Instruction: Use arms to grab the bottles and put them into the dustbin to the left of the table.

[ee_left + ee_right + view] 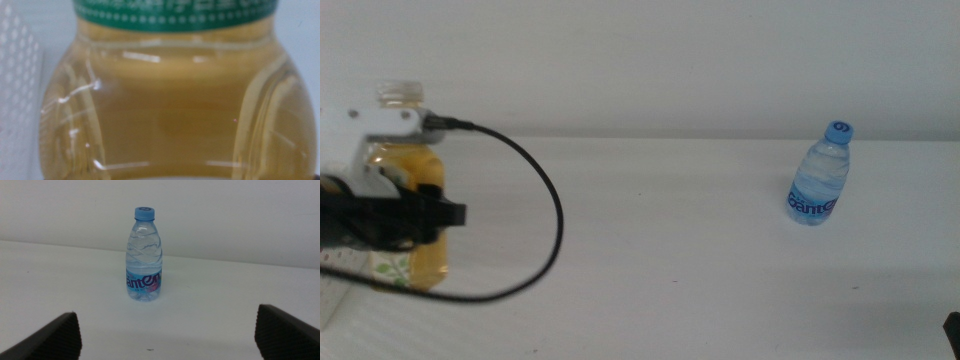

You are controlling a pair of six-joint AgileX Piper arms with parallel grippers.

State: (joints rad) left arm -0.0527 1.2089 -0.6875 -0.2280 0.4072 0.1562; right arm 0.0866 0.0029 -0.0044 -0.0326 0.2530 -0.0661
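Observation:
My left gripper (pixel 425 213) is shut on the yellow juice bottle (pixel 412 180) and holds it upright at the far left of the table (pixel 660 230). The left wrist view is filled by this bottle (pixel 170 110) and its green neck label. The white perforated dustbin (pixel 17 75) shows just beside the bottle. The small clear water bottle with a blue cap (pixel 819 176) stands at the right back. My right gripper (pixel 169 332) is open and empty, facing the water bottle (pixel 144 255) from some way off. In the middle view only its tip (pixel 952 326) shows. The red can is out of view.
A black cable (pixel 545 220) loops from the left arm's white wrist camera housing (pixel 370 122) over the table. A white wall rises behind the table.

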